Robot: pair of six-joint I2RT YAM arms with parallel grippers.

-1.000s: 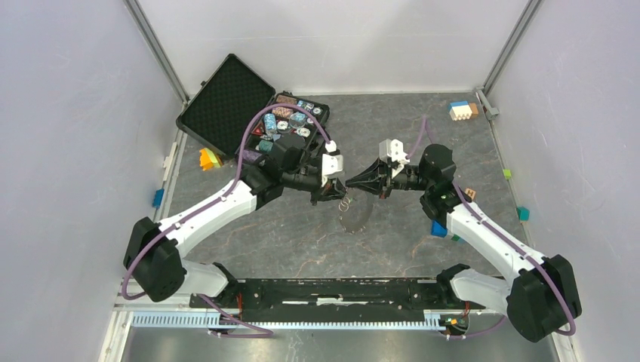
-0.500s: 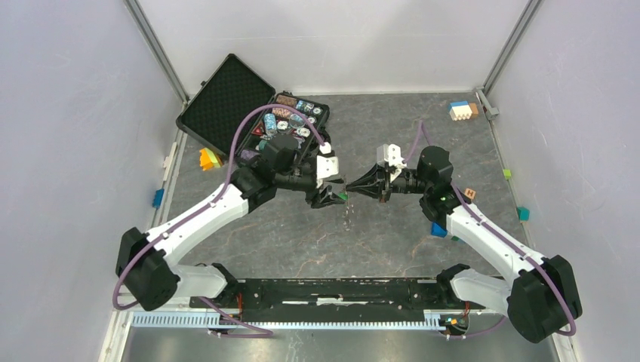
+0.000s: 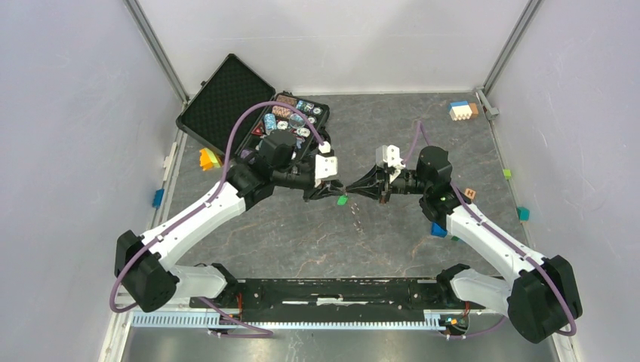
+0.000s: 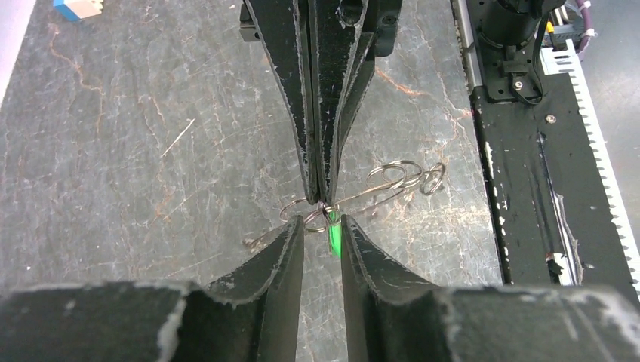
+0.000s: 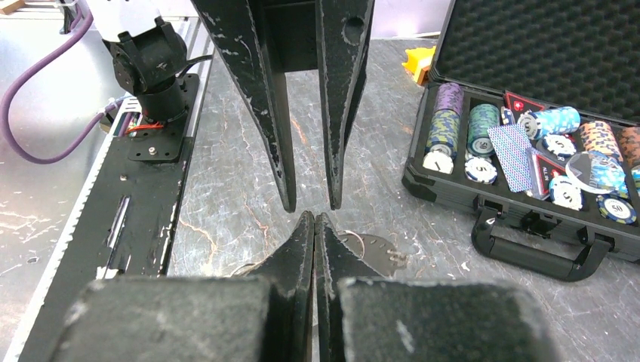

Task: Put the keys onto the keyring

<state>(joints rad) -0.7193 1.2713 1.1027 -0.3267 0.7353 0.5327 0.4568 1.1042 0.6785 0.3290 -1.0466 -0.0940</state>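
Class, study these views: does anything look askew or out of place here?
Yes: in the open chip case, a blue-backed card lies tilted across the chip stacks, and a clear disc rests loosely on top.

White poker chip point(image 5: 438, 161), front row of the black case point(image 5: 483, 202): face reads "1". Markings on the other white chips are too small to read with certainty. No other lettering is legible.
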